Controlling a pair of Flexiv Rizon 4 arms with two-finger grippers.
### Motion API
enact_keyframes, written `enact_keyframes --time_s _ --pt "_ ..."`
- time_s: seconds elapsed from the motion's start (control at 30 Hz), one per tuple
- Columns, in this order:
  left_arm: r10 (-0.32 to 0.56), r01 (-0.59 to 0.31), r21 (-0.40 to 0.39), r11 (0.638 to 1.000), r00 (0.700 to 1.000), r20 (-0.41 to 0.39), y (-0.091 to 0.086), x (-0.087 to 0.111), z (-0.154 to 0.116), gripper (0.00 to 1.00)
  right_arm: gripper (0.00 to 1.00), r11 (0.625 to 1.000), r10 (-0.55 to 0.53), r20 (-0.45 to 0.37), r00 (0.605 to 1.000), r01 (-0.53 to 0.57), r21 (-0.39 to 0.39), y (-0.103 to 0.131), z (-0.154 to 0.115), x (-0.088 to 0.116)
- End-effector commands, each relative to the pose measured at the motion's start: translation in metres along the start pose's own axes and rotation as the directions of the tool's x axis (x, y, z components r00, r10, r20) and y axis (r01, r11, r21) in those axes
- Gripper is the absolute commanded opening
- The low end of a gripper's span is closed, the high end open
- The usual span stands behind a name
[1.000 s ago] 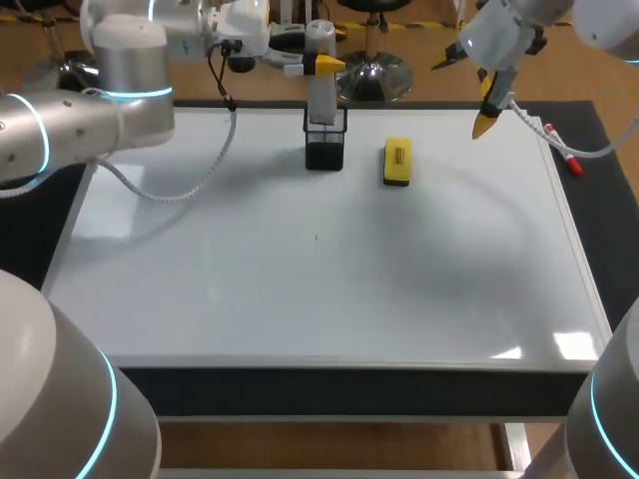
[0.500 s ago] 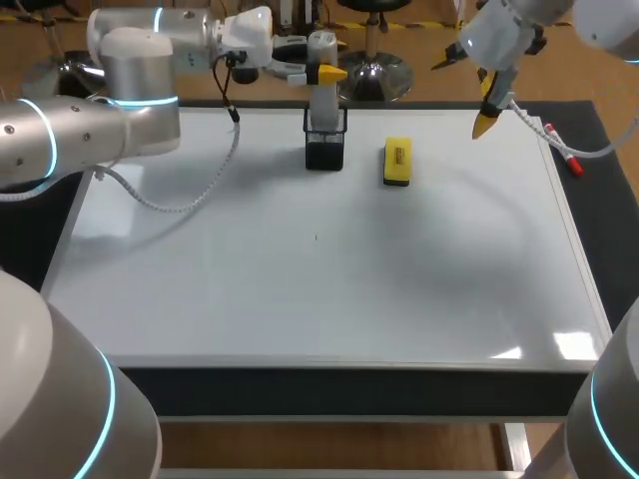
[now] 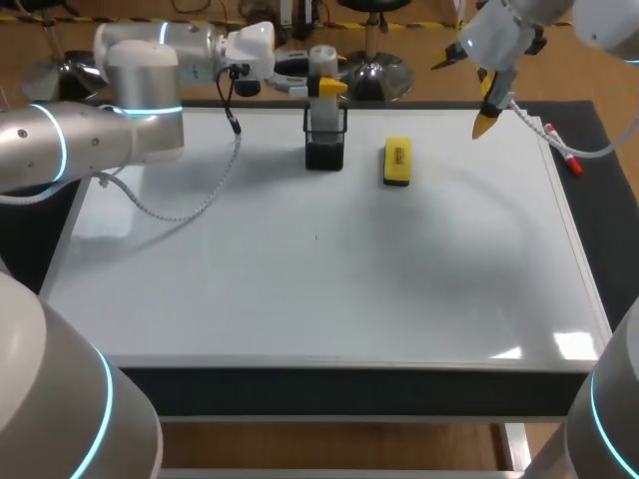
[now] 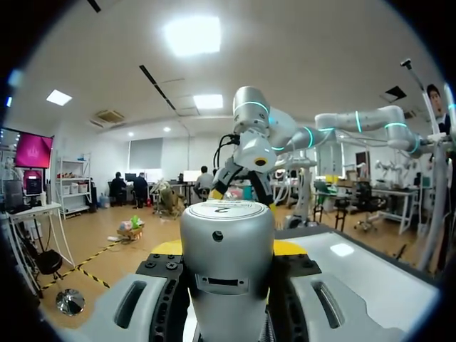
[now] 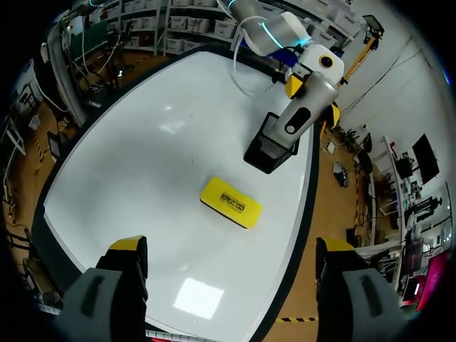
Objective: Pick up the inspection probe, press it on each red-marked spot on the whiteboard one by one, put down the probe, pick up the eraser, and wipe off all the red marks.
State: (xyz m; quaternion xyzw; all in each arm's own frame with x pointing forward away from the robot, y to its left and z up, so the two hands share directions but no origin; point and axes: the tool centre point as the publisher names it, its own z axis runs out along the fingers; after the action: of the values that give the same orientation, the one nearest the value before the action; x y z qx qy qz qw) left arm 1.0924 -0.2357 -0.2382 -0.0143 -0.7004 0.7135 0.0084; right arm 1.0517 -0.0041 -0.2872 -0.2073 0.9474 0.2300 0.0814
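Inspection probe (image 3: 321, 60) stands upright in black mesh holder (image 3: 325, 152), top centre of head view, clamped betw. yellow tips of left gripper (image 3: 321, 88). Yellow eraser (image 3: 397, 162) lies just right of holder on whiteboard (image 3: 319, 289). Right gripper (image 3: 486, 105), upper right, hangs w/ fingers wide apart, holding nothing.

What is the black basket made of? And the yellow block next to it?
The black basket looks like thin wire mesh, matt black: its walls show a fine grid. The yellow block looks like smooth plastic with a dark, maybe felt, underside; I cannot be sure.
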Motion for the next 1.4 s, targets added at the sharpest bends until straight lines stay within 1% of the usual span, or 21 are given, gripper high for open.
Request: enact_keyframes --time_s 0.03,0.13,0.57,1.17,1.2,1.23,1.27,1.4 --pt "-0.005 0.005 0.005 1.000 1.000 -0.010 0.006 -0.003 0.002 0.00 1.00 1.000 -0.001 -0.004 1.000 0.001 0.002 0.000 -0.001 0.000" --pt "-0.013 0.013 0.002 1.000 1.000 -0.010 0.012 -0.002 0.003 0.00 1.00 1.000 -0.001 -0.004 1.000 0.001 0.002 0.000 -0.001 0.000" --pt "-0.033 0.033 -0.011 0.999 0.999 -0.006 0.025 -0.004 0.000 0.00 1.00 1.000 -0.001 -0.004 1.000 0.001 0.002 0.000 -0.001 0.000" --pt "-0.041 0.041 -0.017 0.999 0.999 -0.011 0.031 -0.002 0.003 0.00 1.00 1.000 -0.001 -0.004 1.000 0.001 0.002 0.000 -0.001 0.000" --pt "-0.042 0.042 -0.017 0.999 0.999 -0.012 0.031 -0.002 0.003 0.31 1.00 1.000 -0.001 -0.004 1.000 0.001 0.002 0.000 -0.001 0.000" --pt "-0.043 0.042 -0.018 0.999 0.999 -0.013 0.031 -0.002 0.003 0.47 1.00 1.000 -0.001 -0.004 1.000 0.001 0.002 0.000 -0.001 0.000" --pt "-0.043 0.043 -0.019 0.999 0.999 -0.014 0.031 -0.001 0.003 1.00 1.00 1.000 -0.001 -0.004 1.000 0.001 0.002 0.000 -0.001 0.000" --pt "-0.041 0.040 -0.023 0.999 0.999 -0.011 0.030 0.000 0.001 1.00 1.00 1.000 -0.001 -0.004 1.000 0.001 0.002 0.000 -0.001 0.000"
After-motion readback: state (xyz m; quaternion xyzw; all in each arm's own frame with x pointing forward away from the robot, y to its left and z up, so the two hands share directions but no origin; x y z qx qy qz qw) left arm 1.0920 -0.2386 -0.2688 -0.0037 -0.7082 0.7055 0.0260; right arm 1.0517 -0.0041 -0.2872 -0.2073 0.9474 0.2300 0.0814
